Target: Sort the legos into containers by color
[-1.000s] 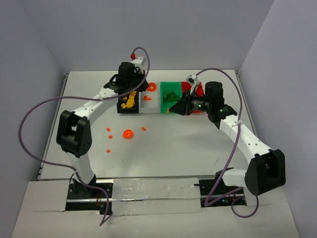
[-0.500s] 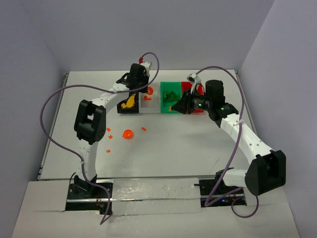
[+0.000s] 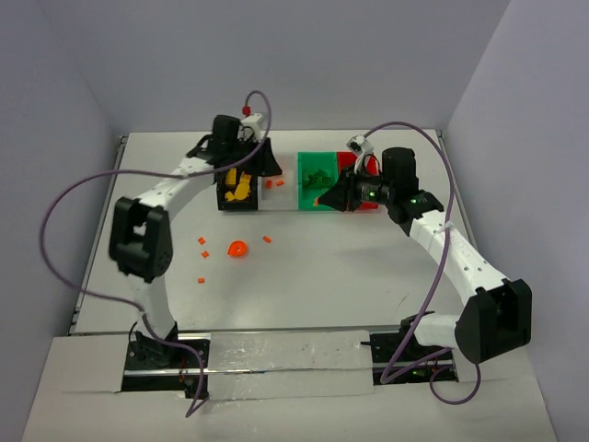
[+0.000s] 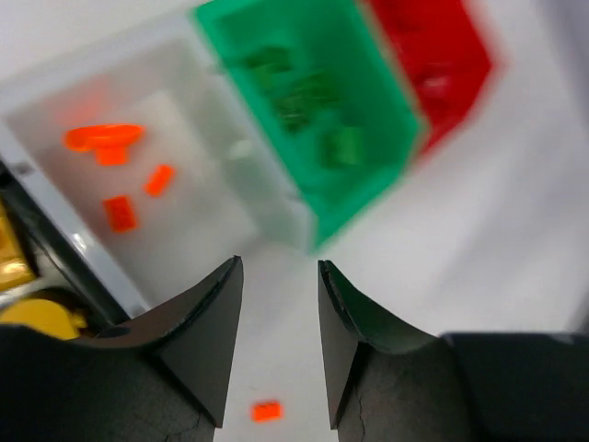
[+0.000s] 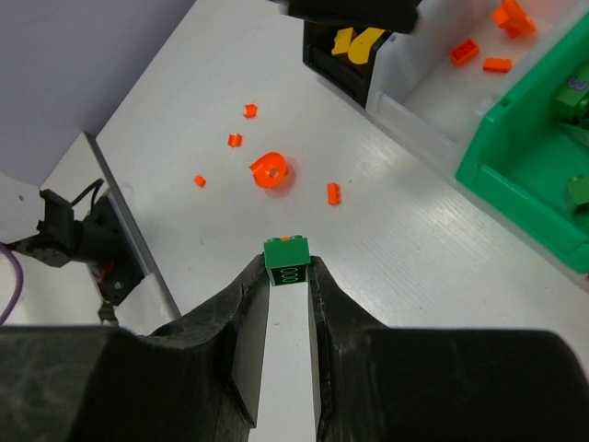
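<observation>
Four bins stand in a row at the back: black with yellow legos, white with orange legos, green with green legos, red. My left gripper hangs over the white bin, open and empty. My right gripper is at the green bin's near edge, shut on a small green brick held above the table. Loose orange legos lie on the table: a round piece and several small bricks.
In the right wrist view the orange round piece and small orange bricks lie ahead of the fingers, the green bin to the right. One orange brick lies under the left fingers. Walls enclose the table on three sides.
The left arm swung about over the white bin, and the orange round piece that was at its fingertips now lies in that bin. The right arm has hardly moved.
</observation>
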